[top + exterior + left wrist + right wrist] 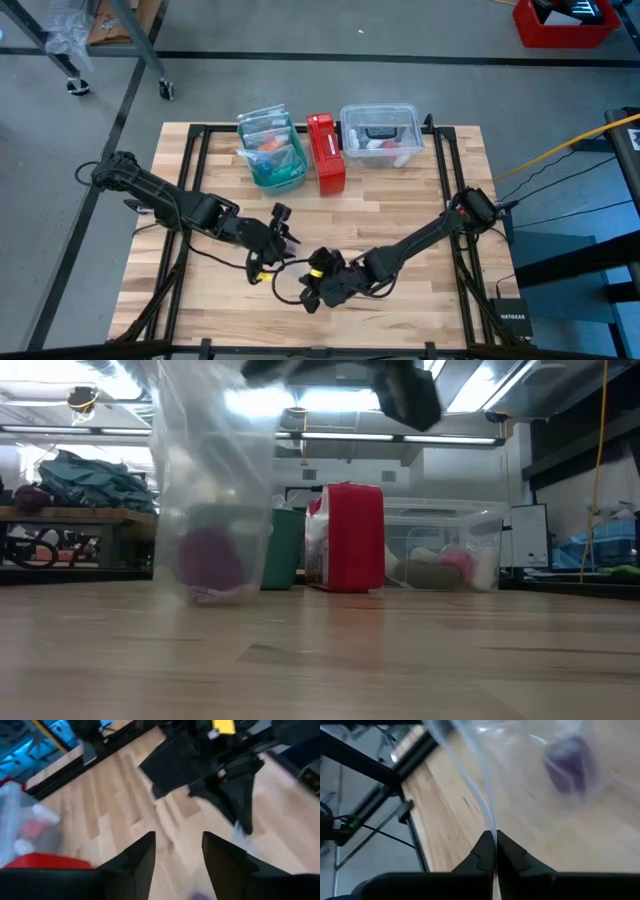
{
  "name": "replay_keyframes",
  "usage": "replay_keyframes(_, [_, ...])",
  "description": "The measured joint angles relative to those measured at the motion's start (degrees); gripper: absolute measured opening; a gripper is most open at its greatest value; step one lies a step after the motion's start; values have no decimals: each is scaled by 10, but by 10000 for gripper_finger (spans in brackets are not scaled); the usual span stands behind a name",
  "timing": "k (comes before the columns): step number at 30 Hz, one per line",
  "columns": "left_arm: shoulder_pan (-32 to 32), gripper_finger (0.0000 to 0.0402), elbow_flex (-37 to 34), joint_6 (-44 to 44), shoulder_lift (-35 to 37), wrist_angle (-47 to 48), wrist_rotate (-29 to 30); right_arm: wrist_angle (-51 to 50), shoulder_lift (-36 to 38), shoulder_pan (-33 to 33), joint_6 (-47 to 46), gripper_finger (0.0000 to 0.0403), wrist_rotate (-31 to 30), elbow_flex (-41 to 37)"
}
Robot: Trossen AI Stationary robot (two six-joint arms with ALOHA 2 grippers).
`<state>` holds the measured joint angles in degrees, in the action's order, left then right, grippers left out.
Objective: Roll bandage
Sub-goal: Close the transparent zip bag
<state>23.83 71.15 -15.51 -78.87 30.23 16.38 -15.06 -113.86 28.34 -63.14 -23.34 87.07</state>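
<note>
The bandage [567, 762] is a small purple roll inside a clear plastic bag [205, 480]. In the low view the roll [210, 560] sits at the bag's lower end. My right gripper [494, 845] is shut on the bag's edge, near the table's front middle [312, 292]. My left gripper [178, 855] stands open just left of it [284, 238], with nothing between its fingers, pointing toward the right gripper. My right gripper pinches a thin edge of the clear bag [492, 827] between its two shut fingertips. The bag hangs away from the fingers with the purple roll in its far end. Whether its lower end [205, 598] rests on the table, I cannot tell.
Along the far edge stand a teal bin [272, 158] holding clear bags, a red box [325, 152] and a clear lidded tub [380, 135]. Bare wood lies between them and the grippers. Black frame rails [190, 200] run along the table's sides.
</note>
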Motion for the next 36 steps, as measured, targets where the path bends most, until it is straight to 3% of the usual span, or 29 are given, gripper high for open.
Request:
replay_keyframes(4, [0, 157, 0, 16, 2, 46, 33, -27, 0, 14, -36, 3, -5, 0])
replay_keyframes(14, [3, 122, 0, 107, 85, 222, 33, -71, 0, 45, -88, 2, 0, 0])
replay_keyframes(18, [6, 114, 0, 166, 132, 266, -17, -94, 0, 48, -120, 1, 4, 0])
replay_keyframes(22, [20, 108, 0, 209, 153, 262, -98, -81, 0, 46, -117, 1, -1, 0])
replay_keyframes(32, [71, 108, -58, 88, 113, 151, -103, -70, 0, 46, -116, 1, -12, 0])
replay_keyframes(36, [73, 104, -60, 78, 96, 131, -99, -70, 0, 47, -115, 1, -12, 0])
